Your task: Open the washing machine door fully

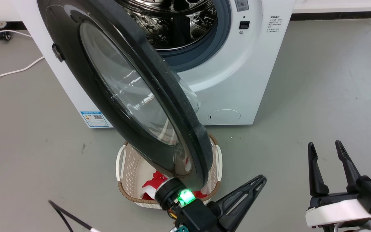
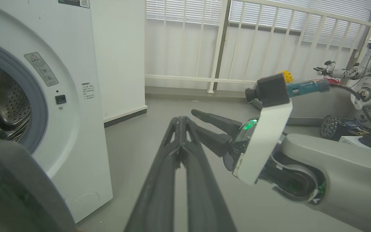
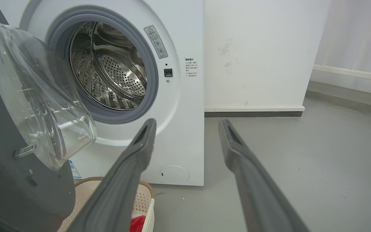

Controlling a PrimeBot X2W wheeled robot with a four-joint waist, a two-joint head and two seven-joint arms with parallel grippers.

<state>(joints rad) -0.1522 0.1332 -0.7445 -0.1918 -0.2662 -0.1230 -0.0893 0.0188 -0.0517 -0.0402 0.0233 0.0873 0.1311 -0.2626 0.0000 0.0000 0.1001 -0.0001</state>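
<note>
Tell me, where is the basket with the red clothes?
Head view, low centre: the basket sits on the floor before the washing machine, under the open door.

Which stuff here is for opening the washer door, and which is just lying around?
For the job: washing machine door, left gripper, right gripper.
Just lying about: laundry basket, red cloth, white cable.

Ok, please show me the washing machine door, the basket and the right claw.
washing machine door (image 1: 126, 88): head view, on the clear glass window at its centre.
basket (image 1: 131, 172): head view, on its pale latticed inner wall.
right claw (image 1: 324, 145): head view, midway between its two open fingertips.
</note>
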